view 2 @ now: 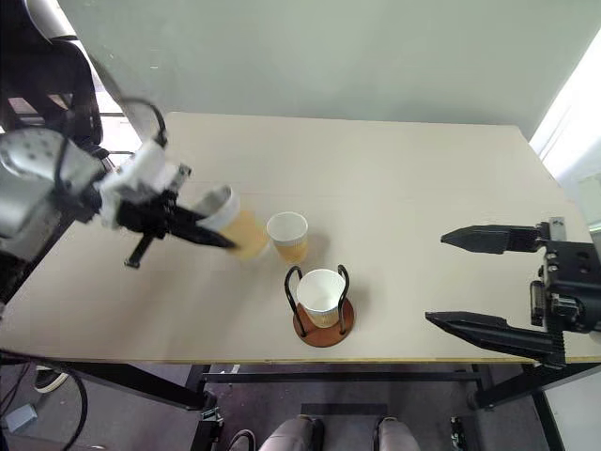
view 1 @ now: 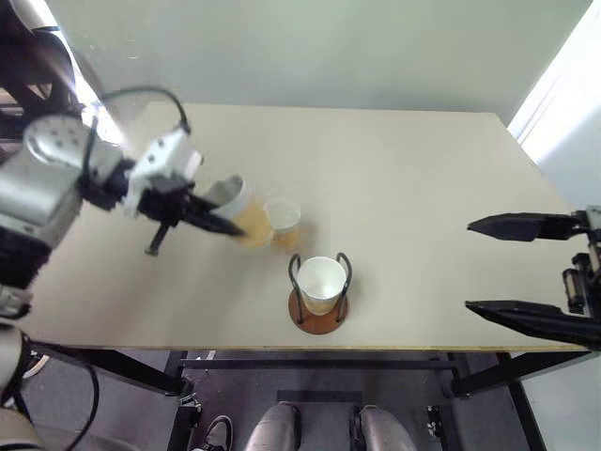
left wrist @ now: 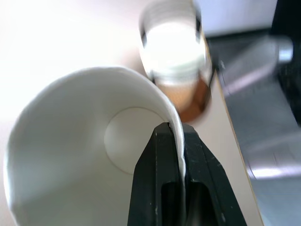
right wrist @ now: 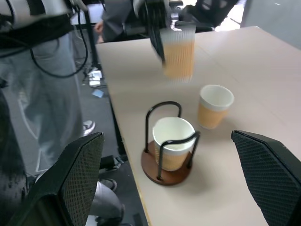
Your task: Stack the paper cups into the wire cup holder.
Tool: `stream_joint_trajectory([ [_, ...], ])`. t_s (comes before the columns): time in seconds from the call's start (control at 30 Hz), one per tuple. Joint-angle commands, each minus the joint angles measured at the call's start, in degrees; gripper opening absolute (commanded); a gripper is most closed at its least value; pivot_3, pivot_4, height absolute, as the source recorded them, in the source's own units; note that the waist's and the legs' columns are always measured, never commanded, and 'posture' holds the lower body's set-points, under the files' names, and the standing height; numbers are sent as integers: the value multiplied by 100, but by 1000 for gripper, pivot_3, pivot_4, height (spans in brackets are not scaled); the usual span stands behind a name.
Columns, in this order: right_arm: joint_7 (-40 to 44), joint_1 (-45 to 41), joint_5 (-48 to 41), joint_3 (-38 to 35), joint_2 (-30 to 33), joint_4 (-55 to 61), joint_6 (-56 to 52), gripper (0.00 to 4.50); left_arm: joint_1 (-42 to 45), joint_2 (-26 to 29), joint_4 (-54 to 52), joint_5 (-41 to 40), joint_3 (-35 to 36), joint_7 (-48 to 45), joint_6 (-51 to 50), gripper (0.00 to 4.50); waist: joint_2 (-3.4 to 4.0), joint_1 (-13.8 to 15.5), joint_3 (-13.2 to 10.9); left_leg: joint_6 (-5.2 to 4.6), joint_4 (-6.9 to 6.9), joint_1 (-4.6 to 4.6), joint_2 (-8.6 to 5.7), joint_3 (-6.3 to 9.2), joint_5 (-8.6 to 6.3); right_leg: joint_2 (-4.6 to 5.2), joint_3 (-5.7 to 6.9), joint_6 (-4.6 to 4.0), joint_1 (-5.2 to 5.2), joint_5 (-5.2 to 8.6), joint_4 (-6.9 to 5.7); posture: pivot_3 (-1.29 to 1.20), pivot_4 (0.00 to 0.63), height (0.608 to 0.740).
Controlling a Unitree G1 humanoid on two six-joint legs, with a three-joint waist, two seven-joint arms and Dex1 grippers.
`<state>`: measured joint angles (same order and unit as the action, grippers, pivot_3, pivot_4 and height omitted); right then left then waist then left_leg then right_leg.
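Beige tabletop (view 1: 423, 197) carries my wire cup holder on its reddish wooden disc (view 1: 319, 293), one tan paper cup (view 1: 320, 283) seated inside, another (view 1: 283, 223) standing just beside. My left gripper (view 1: 222, 224) pinches a third cup's (view 1: 237, 208) rim, lifted; my right gripper (view 1: 479, 265) gapes wide, well apart.

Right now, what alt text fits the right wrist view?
The left gripper holds a tan-yellow paper cup in the air above the beige table. Below, a second cup sits in the black wire holder; a third stands beside it.
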<state>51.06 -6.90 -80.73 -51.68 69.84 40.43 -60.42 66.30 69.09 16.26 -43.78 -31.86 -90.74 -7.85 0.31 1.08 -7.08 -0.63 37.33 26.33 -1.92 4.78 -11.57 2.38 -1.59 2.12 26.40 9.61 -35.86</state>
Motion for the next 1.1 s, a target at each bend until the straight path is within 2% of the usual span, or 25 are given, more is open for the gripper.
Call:
stream_joint_trajectory([
  [0.03, -117, 71, 55, -335, 19, 113, 111, 4500, 751, -105, 102, -653, -413, -176, 93, 26, 1, -3, 0, -2, 0, -1, -1, 0, -1, 0, -2, 2, -1, 1, 1, 0, 150, 740],
  [0.17, -308, 137, -28, -412, 41, 245, 178, 4500, 1573, -577, 558, -965, -1283, -176, 532, 26, 6, 5, -3, -6, 7, 0, -6, 7, -3, 5, -4, 31, -10, 12, -3, 0, 150, 740],
  [0.33, -659, 436, -287, -895, -22, 548, 53, 4500, 2224, -1107, 807, -1358, -2421, -176, 1111, 26, 13, 9, -8, -35, 46, 17, -14, 20, -19, 7, 0, 63, -17, 19, -1, 0, 150, 740],
  [0.6, -1314, 1055, -883, -1579, -81, 960, 93, 4500, 2965, -1419, 982, -1753, -3903, -176, 1953, 26, 18, 43, -9, -123, 111, 58, -37, 24, -63, 22, 0, 159, -19, 24, 7, 0, 150, 740],
  [0.8, -1794, 1485, -1439, -2106, -95, 1186, 172, 4500, 3480, -1574, 988, -1975, -4918, -176, 2534, 26, 22, 83, -12, -130, 136, 64, -37, 28, -83, 25, 4, 177, -33, 40, 17, 0, 150, 740],
  [1.1, -2349, 2002, -2063, -2647, -44, 1392, 391, 4500, 3836, -1819, 893, -2221, -5913, -176, 3178, 26, 26, 94, -15, -129, 157, 60, -35, 30, -119, 23, 5, 179, -53, 44, 35, 0, 150, 740],
])
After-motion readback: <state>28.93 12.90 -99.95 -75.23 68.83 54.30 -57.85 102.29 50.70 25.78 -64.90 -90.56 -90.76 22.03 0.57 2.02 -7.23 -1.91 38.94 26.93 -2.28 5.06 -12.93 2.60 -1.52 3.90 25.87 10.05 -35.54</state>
